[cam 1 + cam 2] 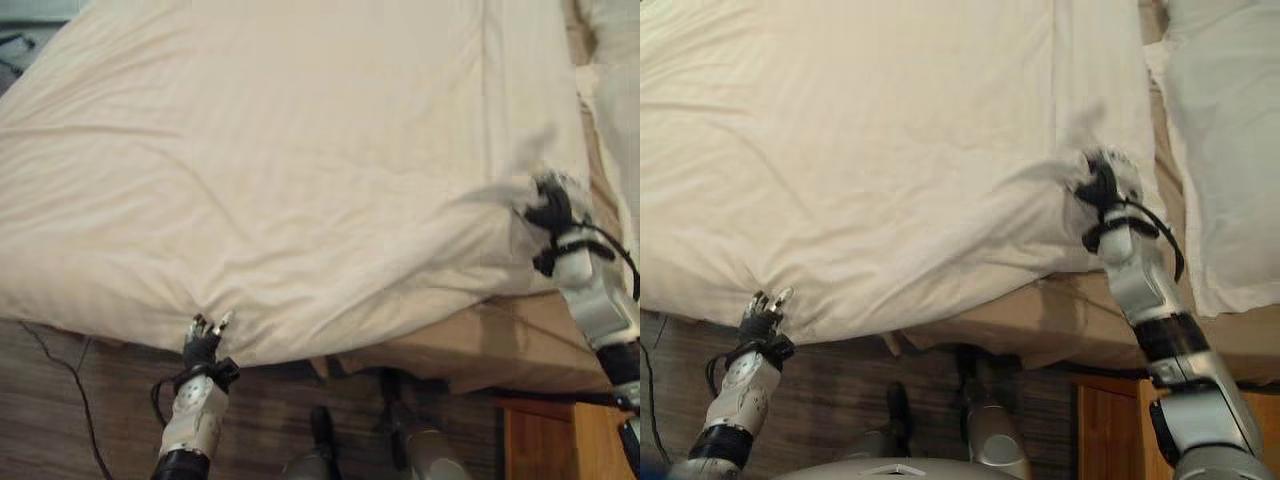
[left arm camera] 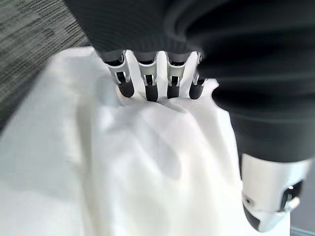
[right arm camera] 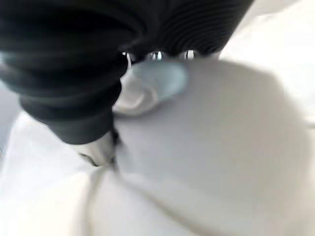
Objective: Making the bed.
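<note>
Your left hand [image 1: 203,341] is sitting nearest the camera at the bed's near edge, its dark-tipped fingers [image 2: 148,87] lying straight and relaxed against the cream duvet [image 1: 280,180], with cloth bunching just past the tips and the thumb [image 2: 268,211] standing apart beside the fabric; nothing is being pinched there. You are looking down on the duvet spreading across nearly the whole bed, its near edge hanging over the side and creasing towards both hands, with a long seam running up its right part. Your right hand [image 1: 1102,183] is gripping the duvet's right near corner, where the cloth is puckering into a knot of folds around it; its fingers are buried in the fabric, closed on it. Under that corner, the tan side of the mattress [image 1: 1080,325] is showing below the lifted cover. Just beyond the right edge of the duvet, a pale pillow [image 1: 1220,140] is lying alongside on the bed, close to the duvet's edge. Below the bed you are seeing dark wood-grain floor [image 1: 90,420] and, near your right arm, an orange-brown wooden cabinet [image 1: 550,440].
</note>
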